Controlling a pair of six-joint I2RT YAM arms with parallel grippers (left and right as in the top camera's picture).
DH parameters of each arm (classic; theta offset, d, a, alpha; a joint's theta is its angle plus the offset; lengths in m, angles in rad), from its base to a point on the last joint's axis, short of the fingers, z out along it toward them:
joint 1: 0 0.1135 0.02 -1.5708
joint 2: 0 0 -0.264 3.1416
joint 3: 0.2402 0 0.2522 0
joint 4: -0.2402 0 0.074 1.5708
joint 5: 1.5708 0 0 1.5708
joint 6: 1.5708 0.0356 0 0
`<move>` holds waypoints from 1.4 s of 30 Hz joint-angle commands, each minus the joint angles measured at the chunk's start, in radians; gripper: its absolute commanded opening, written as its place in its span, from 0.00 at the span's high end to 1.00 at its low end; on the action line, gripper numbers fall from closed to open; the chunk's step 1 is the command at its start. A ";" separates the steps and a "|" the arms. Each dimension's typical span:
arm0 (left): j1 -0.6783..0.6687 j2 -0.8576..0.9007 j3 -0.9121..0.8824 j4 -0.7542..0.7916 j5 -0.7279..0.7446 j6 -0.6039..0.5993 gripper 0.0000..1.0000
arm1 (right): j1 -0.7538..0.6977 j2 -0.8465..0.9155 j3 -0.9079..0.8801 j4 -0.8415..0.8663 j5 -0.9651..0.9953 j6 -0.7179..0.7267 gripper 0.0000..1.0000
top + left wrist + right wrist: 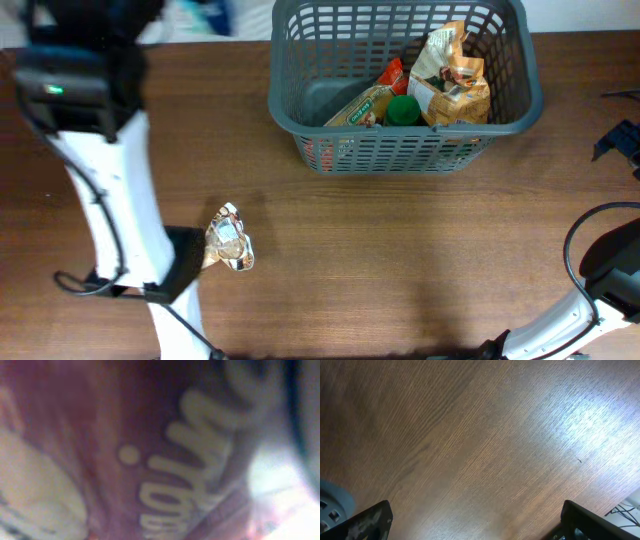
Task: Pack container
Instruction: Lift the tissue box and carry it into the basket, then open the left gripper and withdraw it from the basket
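Left gripper (95, 30): is hanging over the far left corner of the table (400, 260). Its wrist view is filled by a blurred reddish wrapper (150, 450) with pale lettering, pressed right up against the lens, and the jaws are clamped on it.
Right gripper (476, 522): is facing bare wood, jaws standing wide apart with nothing between them.
Basket (400, 150): is sitting well to the right of the left jaws, at the far middle of the table. It is carrying a snack bag (452, 80), a green cap (403, 108) and a long packet (362, 106).
Foil packet (228, 240): is lying outside the basket, well to the near side of the left jaws and just beside the left arm's middle joint.
Slipping risk: if the wrapper is only being pinched by a loose fold, it is likely to be sliding out during the carry.
Rim risk: a low carry is risking a catch on the basket's thick near-left rim, which could be tipping or shoving it.
Crowding risk: the right half of the basket is filling up, so a drop there could be perching on the snack bag and spilling over.
Open room: bare wood is lying between the left jaws and the basket, and the basket's left half is looking free.
Right-side room: plenty is opening in front of the right jaws, with the table edge near.
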 commanded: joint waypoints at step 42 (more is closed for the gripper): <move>-0.177 0.164 -0.225 0.037 0.030 0.066 0.01 | -0.001 -0.004 -0.005 0.000 0.008 0.012 0.01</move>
